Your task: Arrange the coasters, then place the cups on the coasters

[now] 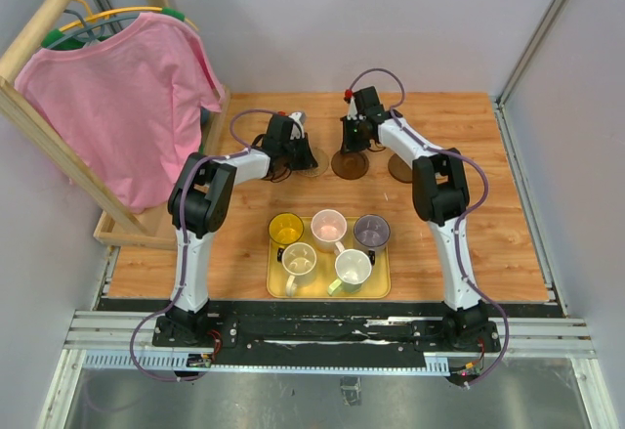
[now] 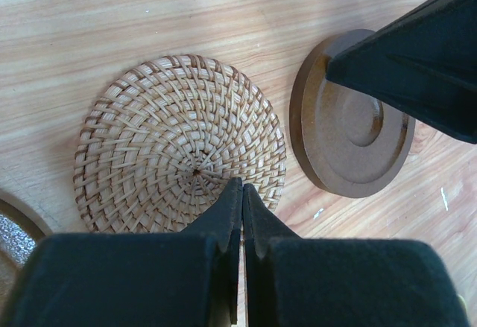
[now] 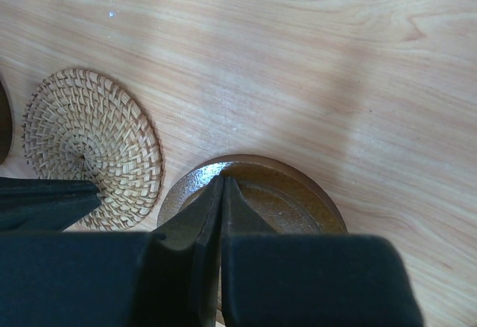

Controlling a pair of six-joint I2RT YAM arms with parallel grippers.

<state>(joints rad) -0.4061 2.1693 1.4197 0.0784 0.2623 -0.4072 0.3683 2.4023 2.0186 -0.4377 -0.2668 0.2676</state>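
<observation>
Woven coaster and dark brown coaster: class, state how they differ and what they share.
The woven coaster is pale tan wicker; the brown coaster is smooth and dark. The woven coaster looks thin; the brown coaster shows a thicker rim. Both are round, lying flat.

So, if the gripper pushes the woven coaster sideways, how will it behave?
The woven coaster looks thin and flat, so it will probably slide, not roll or tip. Its weave suggests it is light and slightly flexible. The smooth wooden table likely offers little grip.
</observation>
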